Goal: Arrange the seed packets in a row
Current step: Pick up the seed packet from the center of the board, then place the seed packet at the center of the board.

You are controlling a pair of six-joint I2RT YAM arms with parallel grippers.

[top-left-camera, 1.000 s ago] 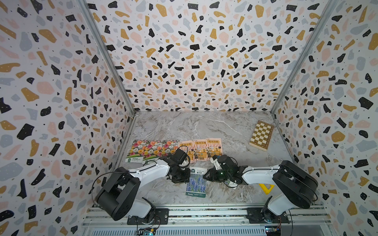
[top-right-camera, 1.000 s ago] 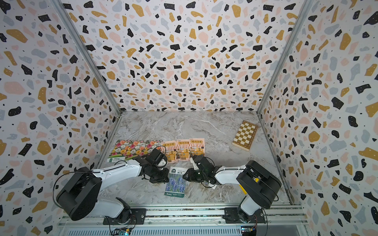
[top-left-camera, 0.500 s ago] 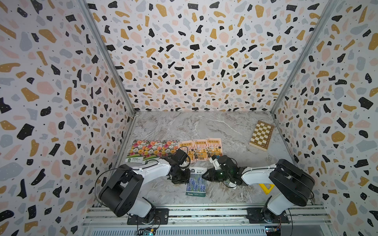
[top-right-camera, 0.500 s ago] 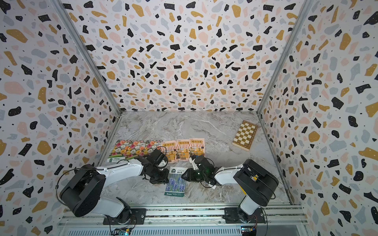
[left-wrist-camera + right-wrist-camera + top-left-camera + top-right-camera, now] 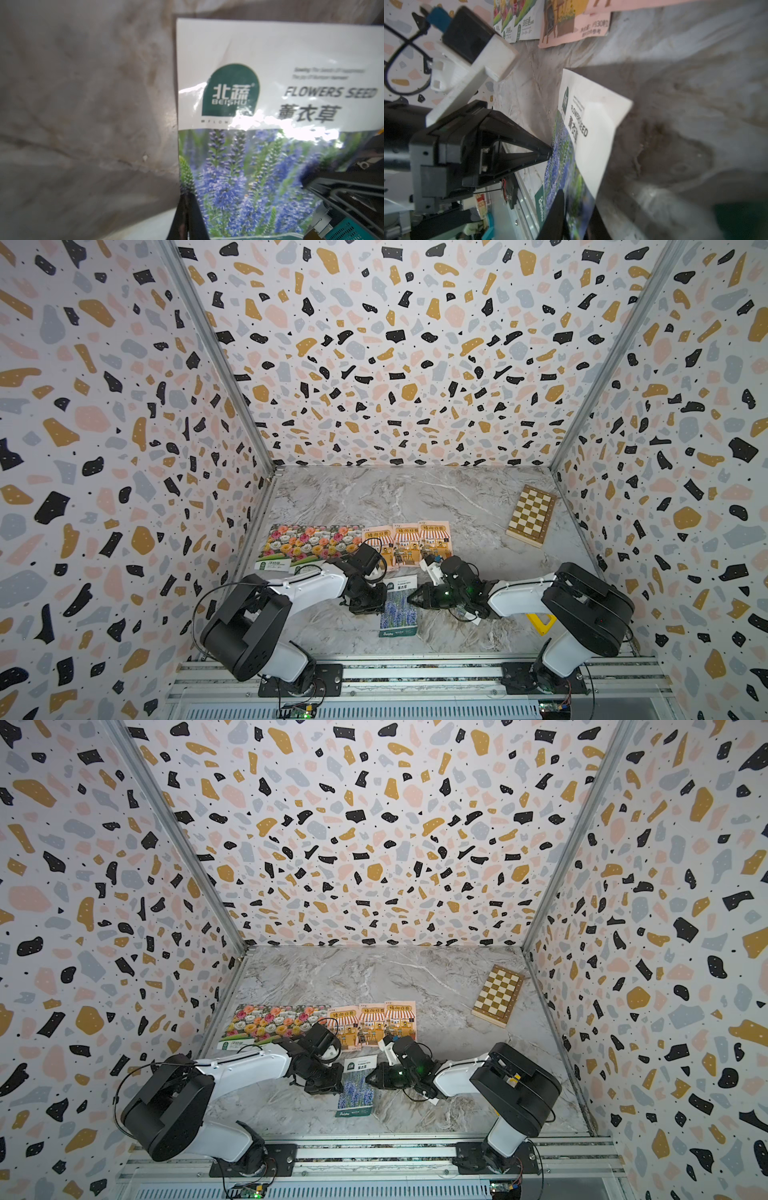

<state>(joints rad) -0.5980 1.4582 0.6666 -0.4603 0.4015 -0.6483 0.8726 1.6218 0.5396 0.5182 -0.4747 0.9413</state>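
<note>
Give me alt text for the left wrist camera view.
A glossy purple lavender seed packet with a white label reading FLOWERS SEED lies on a grey marbled tabletop. The shut left gripper meets one edge; the right gripper touches its flower photo.

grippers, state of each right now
left gripper: closed, tips at the edge of the lavender packet, grip unclear
right gripper: closing on that packet
</note>
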